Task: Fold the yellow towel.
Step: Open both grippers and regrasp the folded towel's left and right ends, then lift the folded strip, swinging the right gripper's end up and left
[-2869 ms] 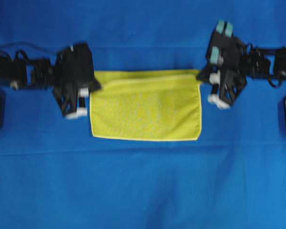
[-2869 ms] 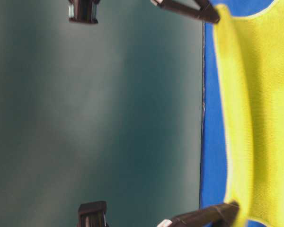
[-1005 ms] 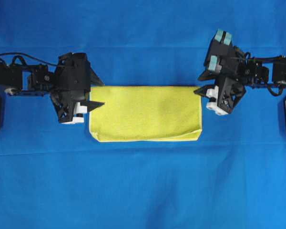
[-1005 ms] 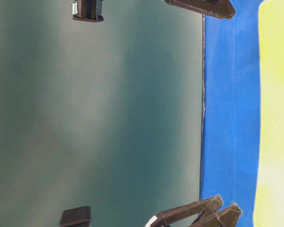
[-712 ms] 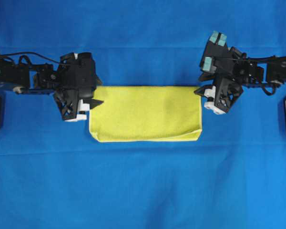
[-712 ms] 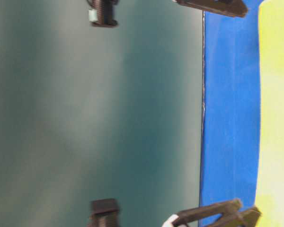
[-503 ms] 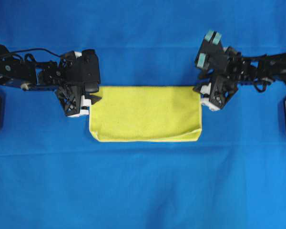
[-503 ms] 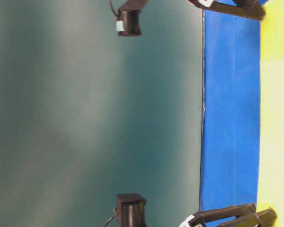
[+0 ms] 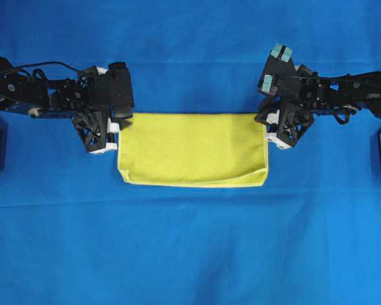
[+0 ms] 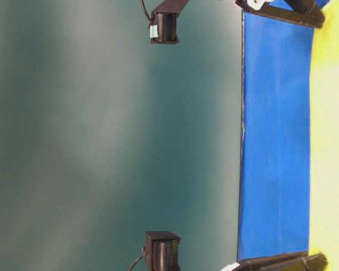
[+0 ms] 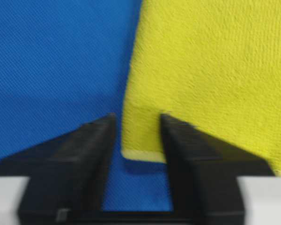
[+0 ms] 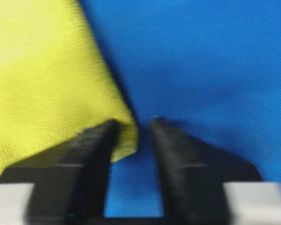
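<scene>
Where the towel lies: the bright yellow square cloth towel point(image 9: 193, 149) is flat on the blue cloth-covered desk point(image 9: 190, 254), in the middle. It is folded into a long strip. At its lower right side one layer peeks out under the other.
Left fingers: the black left gripper point(image 9: 120, 125) is at the top left corner of the towel. Seen from the left wrist, the gripper point(image 11: 137, 119) has a narrow gap. The towel corner sits in that gap. One finger point(image 11: 187, 145) touches the yellow edge. A bit of blue desk shows by the other finger, so the corner is not squeezed tight.
Right fingers: the black right gripper point(image 9: 265, 125) is at the top right corner of the towel. Seen from the right wrist, the gripper point(image 12: 131, 123) also has a narrow gap. The tip of the towel corner touches one finger point(image 12: 91, 145). Blue desk shows between that corner and the other finger.
From the side: both sets of fingers are low, right down at the desk.
</scene>
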Robot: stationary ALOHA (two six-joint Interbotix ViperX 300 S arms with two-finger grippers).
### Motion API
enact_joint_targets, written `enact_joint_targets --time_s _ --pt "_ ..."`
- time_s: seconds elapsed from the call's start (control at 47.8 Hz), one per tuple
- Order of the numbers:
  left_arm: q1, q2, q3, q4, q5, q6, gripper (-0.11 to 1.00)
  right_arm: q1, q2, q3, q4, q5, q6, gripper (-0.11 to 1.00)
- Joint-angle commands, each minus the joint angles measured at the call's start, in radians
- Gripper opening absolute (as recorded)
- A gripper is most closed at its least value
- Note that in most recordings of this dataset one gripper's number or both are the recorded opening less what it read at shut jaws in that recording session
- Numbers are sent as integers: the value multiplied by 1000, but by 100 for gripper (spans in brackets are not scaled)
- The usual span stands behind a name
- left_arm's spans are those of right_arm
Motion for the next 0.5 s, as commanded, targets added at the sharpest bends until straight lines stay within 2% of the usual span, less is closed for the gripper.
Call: enact_joint_targets --time_s 0.0,0.063,0.105,0.335,0.482 --pt "-6 -9 -28 0 31 -3 22 11 -15 -11 -2 20 -3 26" --pt "-8 -9 -34 0 52 2 9 11 -23 -9 -2 28 -3 8" --pt "-8 -9 -37 0 61 3 3 11 -28 -8 -2 31 -3 3" --pt "-8 -25 -55 0 74 -5 2 11 -46 -9 -2 32 6 3" --pt "-17 -81 -80 0 118 -8 2 11 -120 -17 -2 80 6 3"
